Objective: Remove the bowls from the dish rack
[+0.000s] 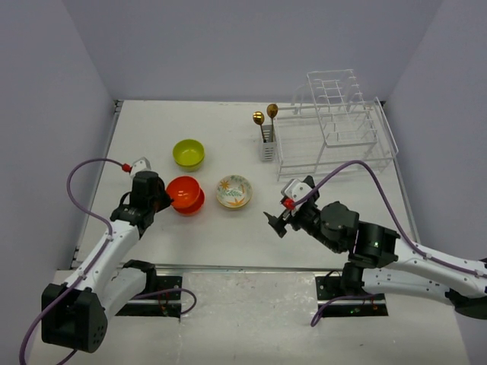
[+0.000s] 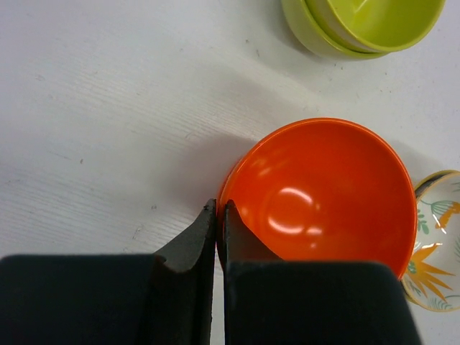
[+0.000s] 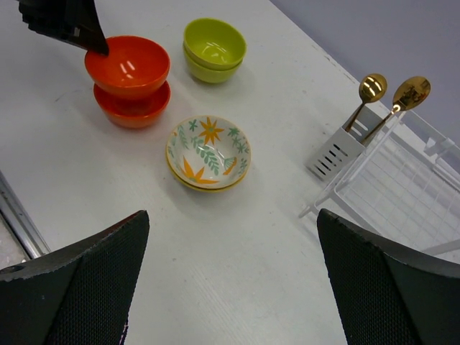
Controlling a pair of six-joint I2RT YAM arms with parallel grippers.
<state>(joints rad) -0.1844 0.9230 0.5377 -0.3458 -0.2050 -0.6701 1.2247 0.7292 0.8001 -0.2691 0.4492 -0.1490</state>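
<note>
Big picture first: on the white table (image 1: 228, 236) the dish rack (image 1: 335, 144) sits at two o'clock, and no bowl shows in its slots, so unloading looks all but finished. At nine o'clock the left gripper (image 2: 218, 208) is pinched tight on the rim of the top orange bowl (image 2: 323, 194), held tilted above the lower orange bowl (image 3: 133, 111). At five o'clock the right gripper (image 1: 275, 222) hangs with jaws spread wide, holding nothing. The lime-green bowls (image 1: 188, 153) rest on the table at eleven o'clock, the floral bowl (image 1: 233, 190) at centre. The gold spoons (image 1: 265, 115) stand in the caddy (image 1: 267, 148). Left to do, I'd say: release that orange bowl.
</note>
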